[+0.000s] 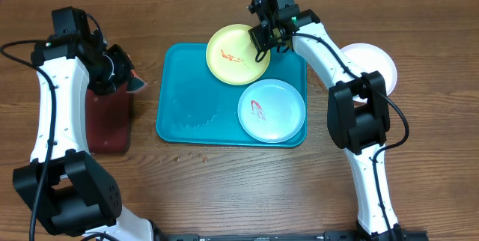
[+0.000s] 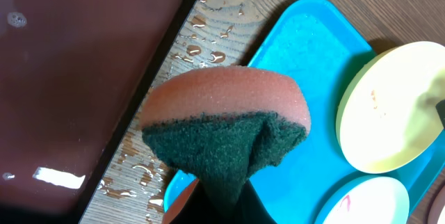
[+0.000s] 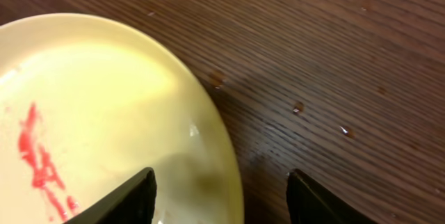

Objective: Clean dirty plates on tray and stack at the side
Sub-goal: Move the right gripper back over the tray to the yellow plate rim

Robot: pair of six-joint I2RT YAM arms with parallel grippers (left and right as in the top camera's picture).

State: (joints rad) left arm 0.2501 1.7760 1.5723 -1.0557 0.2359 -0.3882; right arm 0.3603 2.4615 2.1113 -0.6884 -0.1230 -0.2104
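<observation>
At the tray's near right corner lay the pale mint-blue plate (image 1: 272, 111), flat inside the rim, with a small red sauce smear (image 1: 257, 109) left of its middle; the teal-blue tray (image 1: 187, 84) itself sat at the middle of the wooden tabletop (image 1: 224, 188), and its near left part was bare, with a wet, sudsy patch (image 1: 194, 117); well off the tray's left side, a smaller dark-red tray (image 1: 105, 121) with a black rim rested on the tabletop, its surface wet and shiny in the left wrist view; water droplets (image 2: 201, 43) dotted the wood between the two trays; above the far end of the dark-red tray, left of the teal tray, the left end effector (image 1: 123, 72) was pressed together on a sponge (image 2: 229, 113), pinching it so that the orange foam bulged upward and the dark green scouring face folded; its fingertips showed at the bottom of the wrist view; off the tray's right side, near its far corner, the white plate (image 1: 374, 60) lay on the tabletop, partly covered by the right arm; the yellow-green plate (image 1: 232, 54) lay across the tray's far rim, partly over the tray and partly beyond it, with a red sauce streak (image 3: 42, 161) on its face; at that plate's far right edge the right end effector (image 1: 266, 39) stood spread, one finger over the plate, the other over bare wood, the rim between them and touched by neither.
</observation>
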